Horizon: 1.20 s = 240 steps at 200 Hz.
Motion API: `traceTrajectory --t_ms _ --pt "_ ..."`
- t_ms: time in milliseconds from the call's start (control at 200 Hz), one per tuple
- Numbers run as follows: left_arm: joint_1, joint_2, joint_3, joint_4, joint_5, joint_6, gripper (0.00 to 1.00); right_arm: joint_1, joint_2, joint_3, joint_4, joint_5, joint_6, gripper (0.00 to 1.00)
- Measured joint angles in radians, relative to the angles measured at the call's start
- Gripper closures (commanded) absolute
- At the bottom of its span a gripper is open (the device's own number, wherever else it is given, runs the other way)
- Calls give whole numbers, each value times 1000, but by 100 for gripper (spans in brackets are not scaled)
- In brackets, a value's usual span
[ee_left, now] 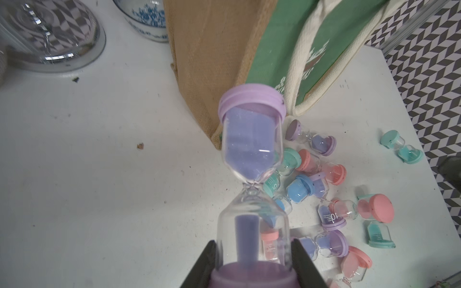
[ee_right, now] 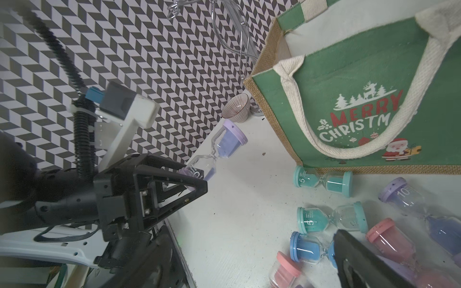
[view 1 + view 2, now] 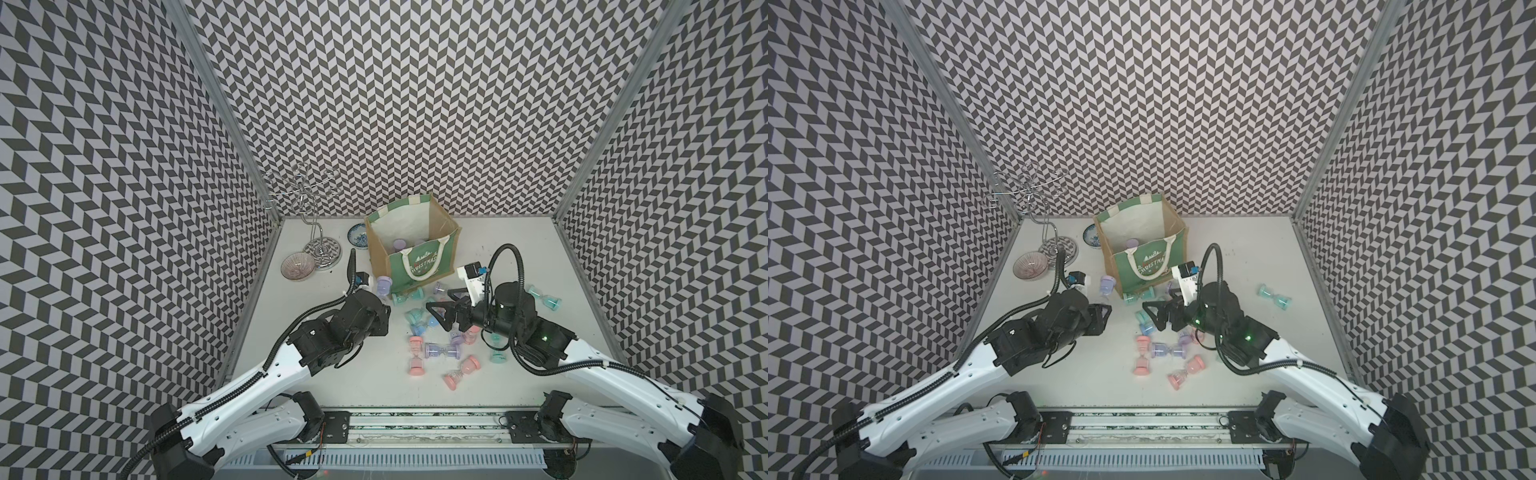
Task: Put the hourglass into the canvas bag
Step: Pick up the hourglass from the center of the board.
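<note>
Left gripper point(image 1: 253, 251) pinches a purple hourglass point(image 1: 252, 139) beside the canvas bag point(image 3: 424, 262); right gripper point(image 3: 442, 303) hangs spread over loose hourglasses point(image 3: 442, 352) on the bench point(image 3: 332, 399). A lilac-capped hourglass point(image 3: 399, 243) lies inside.

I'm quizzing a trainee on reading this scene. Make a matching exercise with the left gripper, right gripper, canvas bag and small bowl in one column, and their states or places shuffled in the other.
Column 1
1. left gripper
2. right gripper
3. canvas bag
4. small bowl

Column 2
A. stands upright and open, a purple cap showing inside
B. open, over the hourglass pile
C. beside the base of the chrome stand
D. shut on a purple hourglass

Pairs: 1-D, 2-B, 3-A, 4-C
</note>
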State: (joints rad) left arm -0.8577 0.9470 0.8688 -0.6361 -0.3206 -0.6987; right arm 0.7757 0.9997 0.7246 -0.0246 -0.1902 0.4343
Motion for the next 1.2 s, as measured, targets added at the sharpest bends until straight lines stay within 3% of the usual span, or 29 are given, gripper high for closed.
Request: traceTrajectory --t_ms 441,811,1202 --pt "4 124 328 -2 -35 183 70 -75 -7 98 -20 26 42 1" --pt "161 456 602 52 47 373 71 -224 -6 116 -26 -9 67 1" --pt "260 758 829 71 156 468 71 -245 24 114 19 -30 59 1"
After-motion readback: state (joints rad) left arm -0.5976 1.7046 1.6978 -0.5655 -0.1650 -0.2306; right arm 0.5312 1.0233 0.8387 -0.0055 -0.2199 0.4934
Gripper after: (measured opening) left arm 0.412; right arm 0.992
